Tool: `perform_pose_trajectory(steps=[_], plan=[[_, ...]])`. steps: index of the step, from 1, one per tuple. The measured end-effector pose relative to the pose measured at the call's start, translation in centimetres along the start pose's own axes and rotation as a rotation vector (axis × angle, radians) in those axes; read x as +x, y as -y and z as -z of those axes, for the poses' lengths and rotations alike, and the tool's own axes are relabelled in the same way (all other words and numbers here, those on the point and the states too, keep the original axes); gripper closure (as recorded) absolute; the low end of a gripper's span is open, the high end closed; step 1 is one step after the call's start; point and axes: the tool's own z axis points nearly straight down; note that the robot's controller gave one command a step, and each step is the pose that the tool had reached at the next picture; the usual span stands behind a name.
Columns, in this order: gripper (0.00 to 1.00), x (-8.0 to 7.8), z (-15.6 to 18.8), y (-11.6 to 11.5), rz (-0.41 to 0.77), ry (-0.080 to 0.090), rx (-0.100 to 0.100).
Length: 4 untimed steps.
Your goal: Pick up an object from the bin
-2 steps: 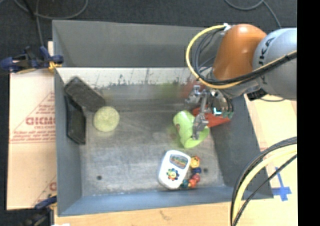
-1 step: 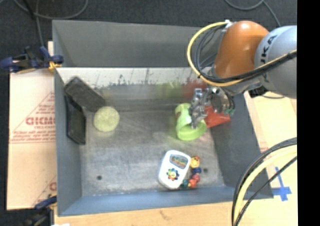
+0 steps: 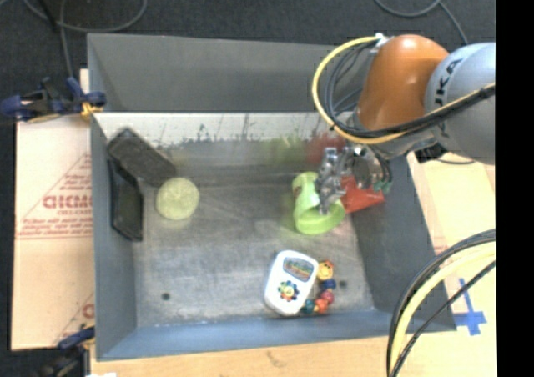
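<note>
My gripper (image 3: 331, 186) hangs low over the bin's right side, its metal fingers down on top of a bright green plastic thing (image 3: 314, 210). Whether the fingers grip it is hidden. A red-orange thing (image 3: 364, 197) lies right behind the green one, against the bin's right wall and partly under the gripper. Nearer the front lies a white toy phone with coloured buttons (image 3: 294, 284).
A pale green ball (image 3: 177, 198) rests at the left, beside a black flat block (image 3: 133, 179) leaning in the back left corner. The orange-covered arm and its cables reach in from the right over the bin's back right corner.
</note>
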Motion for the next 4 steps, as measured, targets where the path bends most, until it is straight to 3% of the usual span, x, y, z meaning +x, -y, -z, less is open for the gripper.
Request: perform_pose_trajectory(steps=[1, 2, 3, 4], plan=[[1.0, -0.78, -1.12, -0.09, 0.009, -0.004, -0.008], [1.0, -1.03, -0.92, -0.19, 0.01, 0.012, -0.008], [0.0, -1.18, -1.67, -0.12, 0.01, 0.036, -0.003], [1.0, -1.03, -1.7, -0.12, 0.01, 0.025, -0.004]])
